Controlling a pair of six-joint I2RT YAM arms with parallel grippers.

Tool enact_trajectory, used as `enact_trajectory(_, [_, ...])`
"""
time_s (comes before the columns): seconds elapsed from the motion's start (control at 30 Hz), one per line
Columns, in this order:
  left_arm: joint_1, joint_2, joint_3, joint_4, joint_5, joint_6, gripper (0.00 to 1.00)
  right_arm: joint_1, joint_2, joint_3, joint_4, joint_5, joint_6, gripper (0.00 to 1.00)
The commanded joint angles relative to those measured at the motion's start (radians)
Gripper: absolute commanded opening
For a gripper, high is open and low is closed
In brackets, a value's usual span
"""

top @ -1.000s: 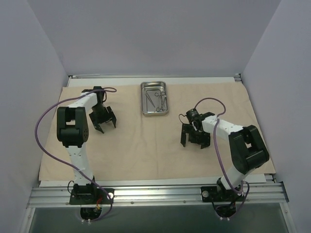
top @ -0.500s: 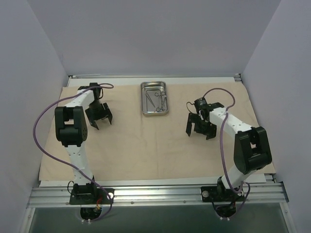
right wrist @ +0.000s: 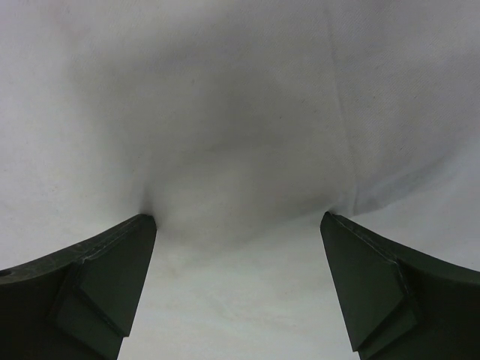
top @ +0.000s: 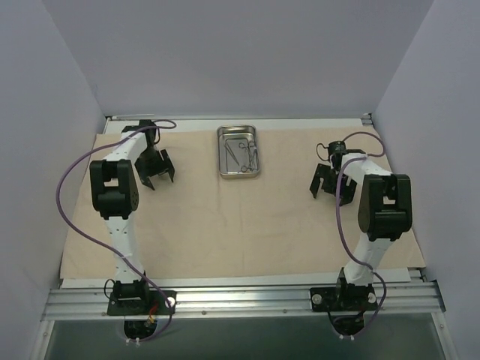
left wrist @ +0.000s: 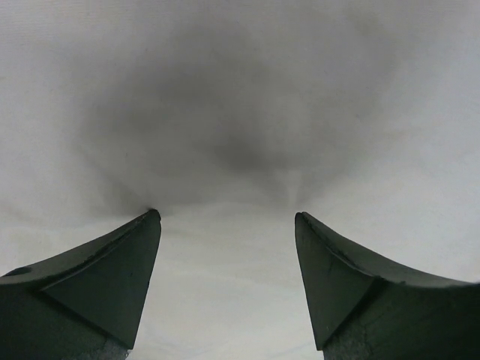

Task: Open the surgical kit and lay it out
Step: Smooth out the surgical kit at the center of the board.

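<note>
The beige cloth wrap (top: 225, 217) lies spread flat over the table. The small steel tray (top: 239, 151) stands on it at the back centre, with thin ring-handled instruments (top: 241, 154) inside. My left gripper (top: 154, 171) is open and empty over the cloth, left of the tray. My right gripper (top: 331, 187) is open and empty over the cloth, right of the tray. In the left wrist view the fingertips (left wrist: 142, 255) press down on plain cloth (left wrist: 240, 112). In the right wrist view the fingertips (right wrist: 127, 255) also rest on bare cloth (right wrist: 240, 112).
White walls close the cell at left, back and right. A metal rail (top: 240, 300) runs along the near edge with both arm bases. Purple cables (top: 64, 202) loop beside each arm. A crease in the cloth (right wrist: 352, 150) shows in the right wrist view.
Both grippers have moved outward and toward the back: the left one up-left, the right one right and back. Both stayed open. The tray has not moved.
</note>
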Motion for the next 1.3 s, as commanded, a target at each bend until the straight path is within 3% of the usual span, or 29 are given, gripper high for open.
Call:
enact_trajectory(0.0, [0.046, 0.077, 0.036, -0.031, 0.009, 0.013, 0.81, -0.054, 0.031, 0.030, -0.020, 0.095, -0.026, 1.00])
enact_trajectory(0.2, [0.077, 0.129, 0.057, -0.035, 0.002, 0.036, 0.81, -0.189, 0.033, -0.014, -0.037, 0.076, -0.005, 1.00])
enact_trajectory(0.57, [0.077, 0.026, 0.082, -0.027, 0.058, 0.041, 0.82, -0.177, -0.128, 0.053, -0.097, -0.022, -0.031, 1.00])
enact_trajectory(0.73, [0.079, -0.020, 0.094, 0.015, 0.082, 0.030, 0.81, -0.120, -0.027, 0.177, -0.051, -0.043, -0.014, 1.00])
enact_trajectory(0.93, [0.079, 0.116, 0.244, -0.067, 0.079, 0.024, 0.81, -0.045, 0.188, 0.419, -0.053, 0.006, -0.012, 1.00])
enact_trajectory(1.1, [0.082, 0.231, 0.333, -0.123, 0.061, 0.033, 0.81, -0.063, 0.324, 0.480, -0.045, -0.007, 0.003, 1.00])
enact_trajectory(1.27, [0.089, 0.304, 0.405, -0.165, 0.052, 0.050, 0.81, -0.114, 0.358, 0.444, -0.040, 0.018, 0.009, 1.00])
